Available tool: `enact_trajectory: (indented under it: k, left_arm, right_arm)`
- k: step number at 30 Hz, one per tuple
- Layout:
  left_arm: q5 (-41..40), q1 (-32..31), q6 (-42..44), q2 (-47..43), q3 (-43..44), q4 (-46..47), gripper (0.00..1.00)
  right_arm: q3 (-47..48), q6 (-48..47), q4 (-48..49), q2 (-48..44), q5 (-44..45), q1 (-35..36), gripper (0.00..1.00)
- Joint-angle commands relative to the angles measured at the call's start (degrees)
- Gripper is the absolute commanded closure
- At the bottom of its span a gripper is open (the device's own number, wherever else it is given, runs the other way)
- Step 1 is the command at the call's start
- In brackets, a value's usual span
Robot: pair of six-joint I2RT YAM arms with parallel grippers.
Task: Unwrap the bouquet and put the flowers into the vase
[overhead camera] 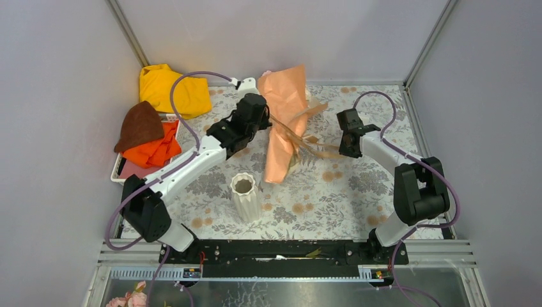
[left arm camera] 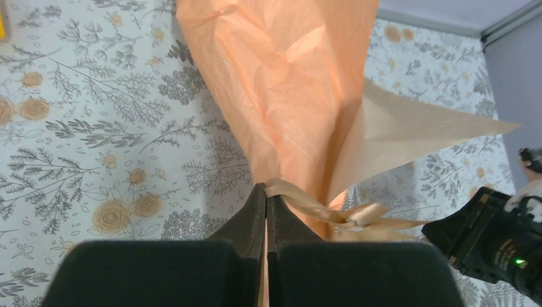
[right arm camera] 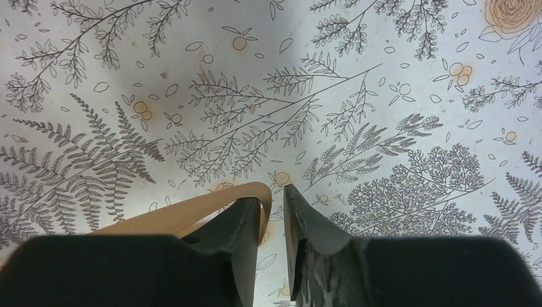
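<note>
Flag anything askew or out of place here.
The bouquet's ribbon is held by the left claw, its other end loose and draped over a finger of the right claw. Small pink blooms lie off the table by the rail.

We see the bouquet [overhead camera: 284, 121] in the middle of the table [overhead camera: 358, 204]. It is wrapped in peach paper with some tan paper. Its wide end points at the far wall and its thin end points near. The left gripper [overhead camera: 264, 118] holds its ribbon. The tan ribbon [overhead camera: 319, 151] trails from it toward the right gripper [overhead camera: 347, 148], which is close to the ribbon's end. The white vase [overhead camera: 245, 197] stands upright near the thin end, not touching it. On the left lie a yellow cloth [overhead camera: 172, 89], a brown cloth [overhead camera: 139, 126] and an orange cloth [overhead camera: 156, 150], by a tray [overhead camera: 118, 173].
</note>
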Motion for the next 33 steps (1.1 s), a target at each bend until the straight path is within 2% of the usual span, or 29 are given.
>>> enact_trajectory:
  k: [1,3,8,13,16,18,23,33]
  left_arm:
    - [-1.82,0.91,0.44,-2.85,-0.21,1.9,1.0]
    - [-1.94,0.91,0.39,-2.86,-0.68,1.96,1.0]
    - [0.76,0.91,0.04,-0.99,-0.77,2.78,1.0]
    - [3.73,0.91,-0.67,1.24,0.71,3.54,1.0]
    - [6.34,0.91,-1.11,2.26,1.69,4.52,1.0]
    - [8.15,0.82,-1.55,3.01,2.56,4.99,1.0]
    - [10.99,-0.36,-0.81,5.1,5.47,5.91,1.0]
    - [13.12,-1.89,1.41,6.57,9.57,5.94,1.0]
  right_arm:
    - [-0.29,1.04,0.06,-1.85,0.42,-0.56,0.71]
    - [-0.11,1.14,-0.28,-3.3,0.82,-0.56,0.61]
    - [-0.06,0.8,0.02,-10.76,-0.66,-0.56,0.55]
    - [-2.49,0.02,7.93,-19.66,-16.34,-0.29,0.48]
    - [-3.8,0.58,12.93,-21.69,-22.95,1.82,0.44]
    - [-4.23,0.36,15.74,-21.41,-23.73,4.53,0.4]
    - [-2.32,-0.37,19.05,-16.57,-26.27,9.96,0.38]
    - [5.43,-0.17,21.25,-6.24,-30.41,13.38,0.38]
